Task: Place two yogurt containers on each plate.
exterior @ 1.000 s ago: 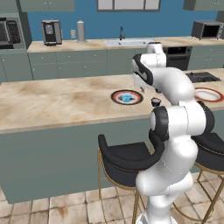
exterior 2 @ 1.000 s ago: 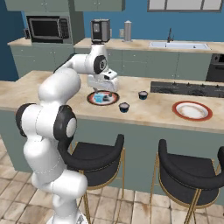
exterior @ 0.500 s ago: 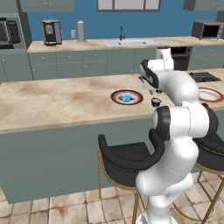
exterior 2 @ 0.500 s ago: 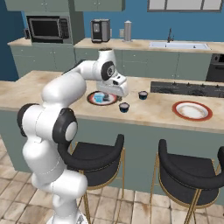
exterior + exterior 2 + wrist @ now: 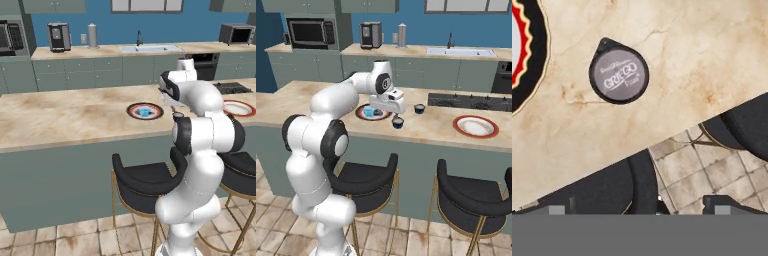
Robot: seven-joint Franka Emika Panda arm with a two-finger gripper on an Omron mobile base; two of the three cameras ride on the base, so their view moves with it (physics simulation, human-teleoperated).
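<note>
Yogurt cups: 1 light blue cup (image 5: pixel 369 112) sits on the dark-edged plate (image 5: pixel 362 115) on the bench (image 5: pixel 431 127); 1 dark cup (image 5: pixel 398 122) stands just beside that plate, near the bench's front edge, its grey lid (image 5: pixel 619 75) reading "GRIEGO". Another dark cup (image 5: pixel 419 108) stands farther back. The red-rimmed plate (image 5: pixel 475 126) lies well apart. The gripper (image 5: pixel 397 107) hovers above the near dark cup, jaws spread wide, holding nothing.

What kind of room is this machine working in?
A home-style kitchen, computer-rendered: a sink and microwave along the back counter, a cooktop set in the marble island, and bar stools tucked beneath it.
</note>
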